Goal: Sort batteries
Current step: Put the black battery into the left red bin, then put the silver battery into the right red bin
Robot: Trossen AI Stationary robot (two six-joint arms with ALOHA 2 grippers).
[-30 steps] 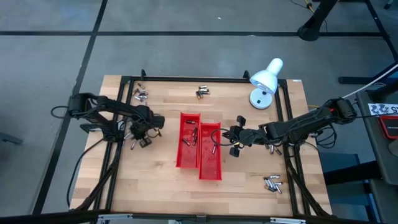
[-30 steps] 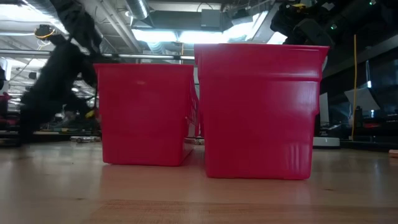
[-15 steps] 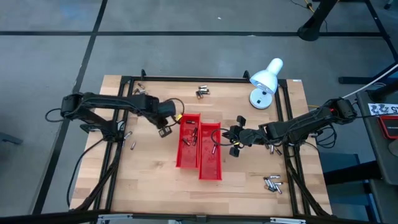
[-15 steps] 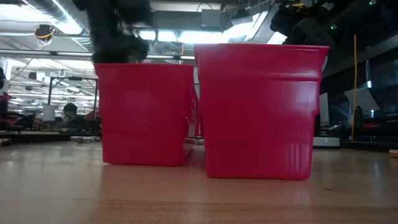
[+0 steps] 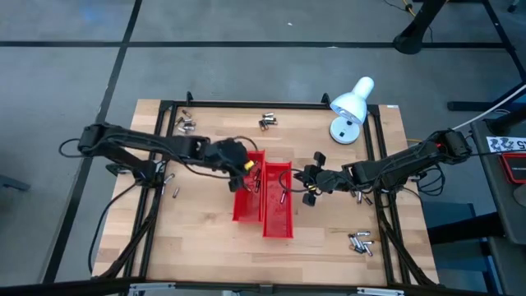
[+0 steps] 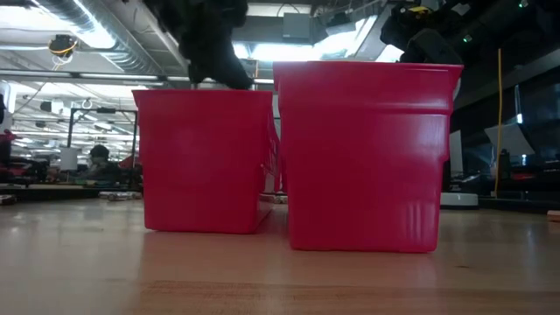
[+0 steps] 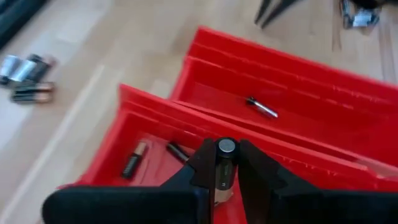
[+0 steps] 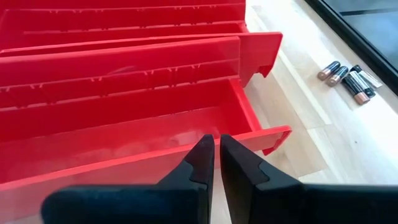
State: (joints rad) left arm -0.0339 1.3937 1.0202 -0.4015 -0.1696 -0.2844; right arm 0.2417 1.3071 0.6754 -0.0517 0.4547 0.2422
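Overhead, the left tool (image 5: 239,167) reaches across the pale wooden tabletop (image 5: 205,230) to the far end of the left red plastic tray (image 5: 247,187), while the right tool (image 5: 306,182) hangs just beside the outer wall of the right red plastic tray (image 5: 278,201). Only the left wrist view shows what the left tool carries: its dark fingers (image 7: 202,165) pinch a small grey cylindrical battery (image 7: 224,169) end-on above the left tray, where two more batteries (image 7: 134,158) lie on the floor, and one lies in the right tray. The right wrist view shows the right tool's fingers (image 8: 202,160) pressed together on nothing, over the right tray's rim. From above, loose clusters of batteries sit at the tabletop's far left corner, far edge and near right corner, beside a white desk lamp (image 5: 352,105). At tabletop height both trays hide their contents entirely.
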